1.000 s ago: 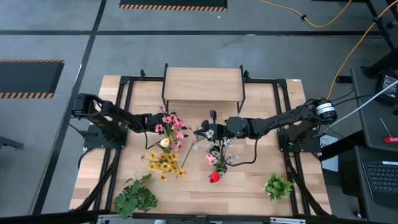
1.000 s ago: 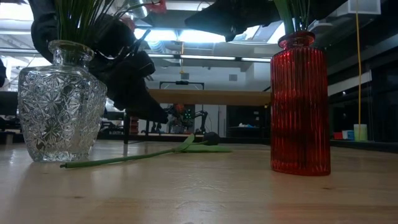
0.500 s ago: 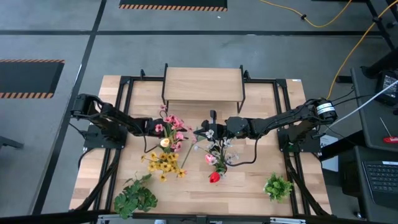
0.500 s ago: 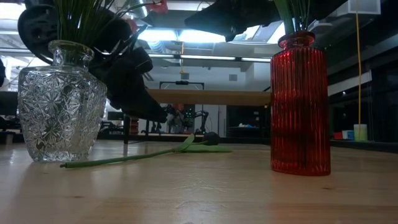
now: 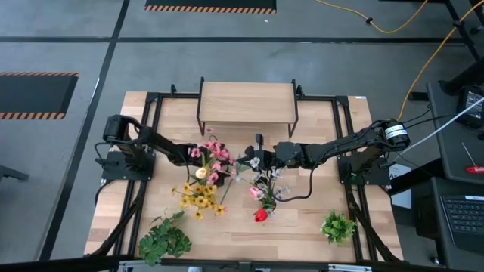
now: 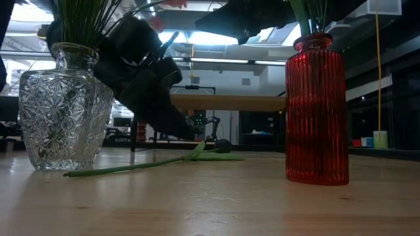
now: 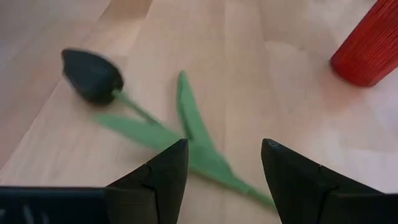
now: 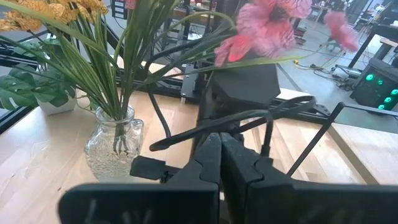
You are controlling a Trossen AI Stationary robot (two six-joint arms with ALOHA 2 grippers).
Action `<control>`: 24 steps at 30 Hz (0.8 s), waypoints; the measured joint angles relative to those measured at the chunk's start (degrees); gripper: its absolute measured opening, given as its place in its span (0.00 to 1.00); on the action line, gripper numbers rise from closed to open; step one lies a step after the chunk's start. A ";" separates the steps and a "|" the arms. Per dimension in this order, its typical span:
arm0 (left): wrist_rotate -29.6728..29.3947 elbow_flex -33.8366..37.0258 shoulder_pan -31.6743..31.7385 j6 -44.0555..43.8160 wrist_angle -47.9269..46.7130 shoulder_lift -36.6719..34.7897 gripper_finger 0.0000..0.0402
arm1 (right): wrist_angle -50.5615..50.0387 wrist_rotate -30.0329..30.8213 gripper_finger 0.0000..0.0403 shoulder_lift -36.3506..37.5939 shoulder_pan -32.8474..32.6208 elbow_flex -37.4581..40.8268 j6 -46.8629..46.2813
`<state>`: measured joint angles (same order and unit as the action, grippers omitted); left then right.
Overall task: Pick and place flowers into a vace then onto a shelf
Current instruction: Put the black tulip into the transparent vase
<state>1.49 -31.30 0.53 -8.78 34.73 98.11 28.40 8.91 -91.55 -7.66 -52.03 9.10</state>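
A dark-blossomed flower point(image 7: 93, 76) lies on the table, its green stem and leaf point(image 6: 151, 162) flat on the wood between the two vases. My left gripper point(image 7: 224, 174) hangs open just above that stem, fingers on either side of it without touching; in the high view pink blossoms partly cover my left gripper point(image 5: 204, 157). The clear glass vase point(image 6: 62, 108) holds yellow and pink flowers point(image 5: 200, 193). The red ribbed vase point(image 6: 316, 111) holds more stems. My right gripper point(image 8: 221, 163) is shut, held above the table centre near the red vase. The shelf point(image 5: 246, 103) stands at the far edge.
Two leafy green plants stand near the front edge, one at the left point(image 5: 164, 238) and one at the right point(image 5: 337, 225). Black frame rails point(image 5: 151, 113) run along the table sides. Bare wood lies in front of the vases.
My left gripper has moved toward the table's right and down, past the clear vase toward the flower lying on the table. The right arm and the flowers have stayed where they were.
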 joint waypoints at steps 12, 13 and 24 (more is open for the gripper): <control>-3.16 -1.56 -0.05 -0.59 -1.06 5.49 0.49 | -0.25 0.00 0.01 0.00 -0.01 0.00 0.00; -3.06 -1.58 -0.06 -1.01 -0.64 5.92 0.49 | -0.25 0.00 0.01 0.00 -0.02 0.00 0.00; -1.75 -1.65 0.00 1.17 0.37 7.25 0.47 | -0.43 0.00 0.01 0.00 0.00 0.00 -0.02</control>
<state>-0.26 -32.95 0.53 -7.61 35.10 105.36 27.97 8.91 -91.55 -7.67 -52.03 9.09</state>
